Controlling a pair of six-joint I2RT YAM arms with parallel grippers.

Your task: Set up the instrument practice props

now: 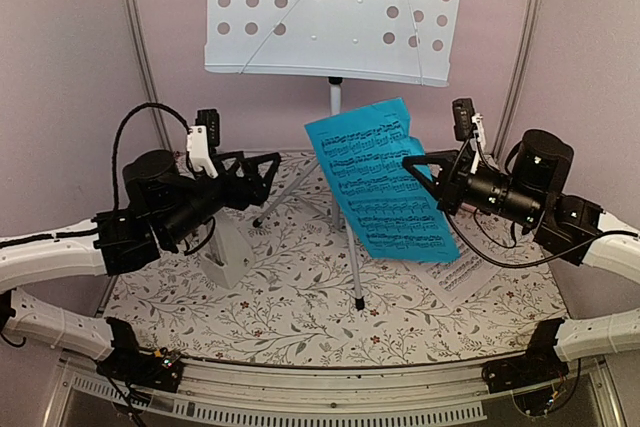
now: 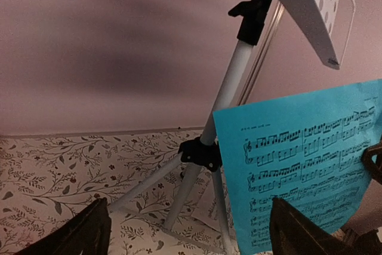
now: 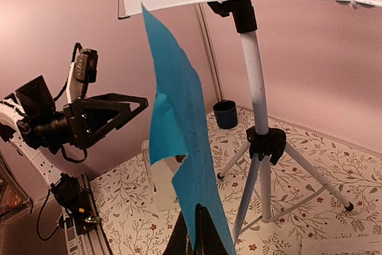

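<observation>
The pale perforated music stand point(image 1: 330, 12) rises on its silver tripod point(image 1: 338, 137) at the back centre. My right gripper point(image 1: 410, 163) is shut on the edge of the bright blue music sheet point(image 1: 380, 182) and holds it upright in the air, in front of the tripod and below the stand's shelf. The right wrist view shows that sheet point(image 3: 179, 123) edge-on, pinched in my right gripper point(image 3: 200, 231). A white music sheet point(image 1: 462, 277) lies flat on the table at the right. My left gripper point(image 1: 270, 179) stands open and empty above the white metronome point(image 1: 232, 247).
A dark blue cup point(image 3: 225, 113) stands by the back wall behind the tripod legs point(image 3: 286, 177). The floral tablecloth point(image 1: 300, 317) covers the table. In the left wrist view the blue sheet point(image 2: 304, 165) hangs just right of the stand's pole point(image 2: 230, 88).
</observation>
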